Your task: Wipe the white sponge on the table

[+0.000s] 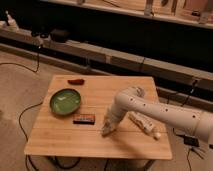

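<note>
The table (60,140) is a square light-wood plank top on thin legs. My white arm reaches in from the right and bends down to the front middle of the tabletop. The gripper (107,129) points down and sits on or just above the wood, right of a dark rectangular object. The white sponge does not show apart from the gripper; a pale patch at the gripper's tip touches the wood, and I cannot tell whether it is the sponge.
A green bowl (65,101) sits at the left. A dark rectangular object (84,119) lies in front of it. A small red object (76,81) lies at the back edge. A longer lumpy whitish object (144,125) lies right of the gripper. Cables run across the floor.
</note>
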`<state>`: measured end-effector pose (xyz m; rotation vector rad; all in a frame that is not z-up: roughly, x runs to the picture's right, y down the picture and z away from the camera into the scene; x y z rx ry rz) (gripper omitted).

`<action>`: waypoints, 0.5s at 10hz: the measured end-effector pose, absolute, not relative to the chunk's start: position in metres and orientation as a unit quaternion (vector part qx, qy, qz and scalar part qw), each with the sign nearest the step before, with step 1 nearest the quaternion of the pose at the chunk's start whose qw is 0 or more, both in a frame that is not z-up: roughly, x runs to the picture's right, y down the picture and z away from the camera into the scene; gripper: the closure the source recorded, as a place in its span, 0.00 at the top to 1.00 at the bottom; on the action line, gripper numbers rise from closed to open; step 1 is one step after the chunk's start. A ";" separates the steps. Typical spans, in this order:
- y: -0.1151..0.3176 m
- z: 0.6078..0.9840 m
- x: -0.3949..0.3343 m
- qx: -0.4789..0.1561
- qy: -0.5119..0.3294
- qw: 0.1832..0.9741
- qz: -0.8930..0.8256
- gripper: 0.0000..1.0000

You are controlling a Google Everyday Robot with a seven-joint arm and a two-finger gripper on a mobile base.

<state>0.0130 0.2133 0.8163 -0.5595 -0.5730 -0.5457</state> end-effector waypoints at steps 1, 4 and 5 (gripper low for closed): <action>0.223 0.810 0.005 -0.273 -0.281 0.878 -0.275 0.00; 0.254 0.783 -0.007 -0.281 -0.303 0.855 -0.312 0.00; 0.269 0.766 -0.006 -0.287 -0.311 0.844 -0.329 0.00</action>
